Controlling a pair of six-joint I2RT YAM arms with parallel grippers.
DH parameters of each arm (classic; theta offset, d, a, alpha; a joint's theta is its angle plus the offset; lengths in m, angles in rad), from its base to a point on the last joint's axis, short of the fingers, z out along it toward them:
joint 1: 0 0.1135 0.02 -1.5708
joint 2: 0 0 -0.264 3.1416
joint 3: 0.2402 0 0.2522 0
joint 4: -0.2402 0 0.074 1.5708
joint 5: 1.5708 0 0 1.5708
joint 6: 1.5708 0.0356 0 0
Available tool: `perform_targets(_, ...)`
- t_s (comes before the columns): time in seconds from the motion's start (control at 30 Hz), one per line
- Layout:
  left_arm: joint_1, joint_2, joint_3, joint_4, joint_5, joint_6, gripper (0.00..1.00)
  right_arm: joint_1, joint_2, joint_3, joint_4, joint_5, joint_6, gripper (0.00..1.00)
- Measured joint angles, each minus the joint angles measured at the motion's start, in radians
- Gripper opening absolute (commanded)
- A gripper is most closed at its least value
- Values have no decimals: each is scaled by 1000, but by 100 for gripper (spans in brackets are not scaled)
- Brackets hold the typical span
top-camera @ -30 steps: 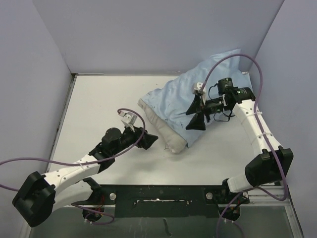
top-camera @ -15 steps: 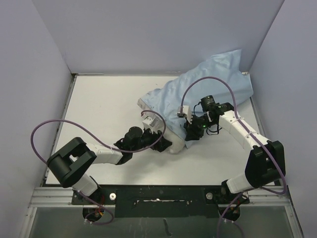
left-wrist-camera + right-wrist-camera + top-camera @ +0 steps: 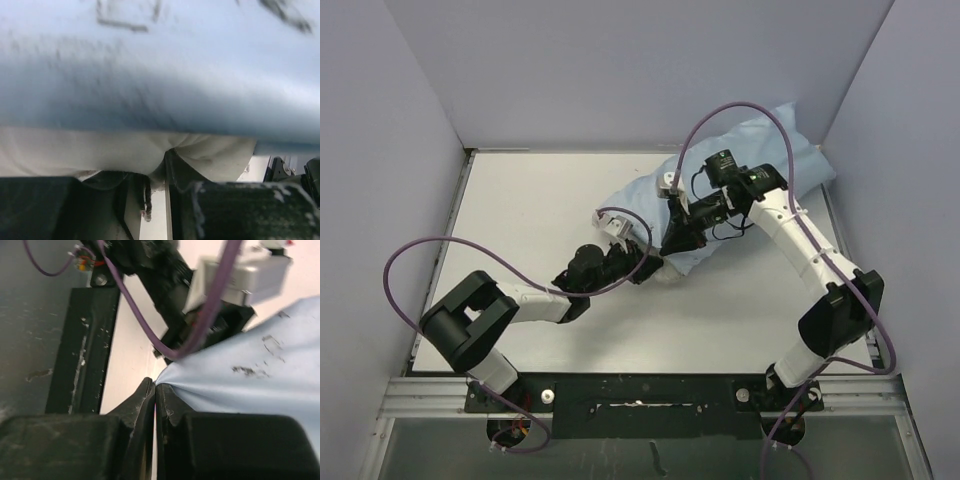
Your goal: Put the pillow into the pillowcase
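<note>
white arms (image 3: 808,248) with black joints (image 3: 470,322), black fingers (image 3: 135,410), looping purple cables (image 3: 218,290).

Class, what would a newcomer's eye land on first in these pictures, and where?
The light blue pillowcase dominates, heaped toward the far right corner of the table. The right gripper pinches its edge, while the left gripper grips the off-white pillow poking from its near end.
</note>
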Motion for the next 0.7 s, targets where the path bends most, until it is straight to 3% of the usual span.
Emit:
perform_targets(0.13,3,0,0,45,-29,3,14,63,17,3,10,-68,13,0)
perform_targets(0.2,0,0,-1,46,-43,2,19,73,6,-76,69,-58,52,4)
perform_targets(0.33,-3,0,-38,54,-65,11,57,53,-2,-262,155,10,112,30)
perform_targets(0.43,7,-23,-89,32,-72,39,74,13,-5,-316,146,13,121,52)
perform_targets(0.53,29,-150,-153,-82,-74,93,79,-71,-50,-316,132,-10,77,67)
perform_targets(0.7,45,-504,-217,-343,-67,227,80,-229,-158,-259,47,-64,-34,73)
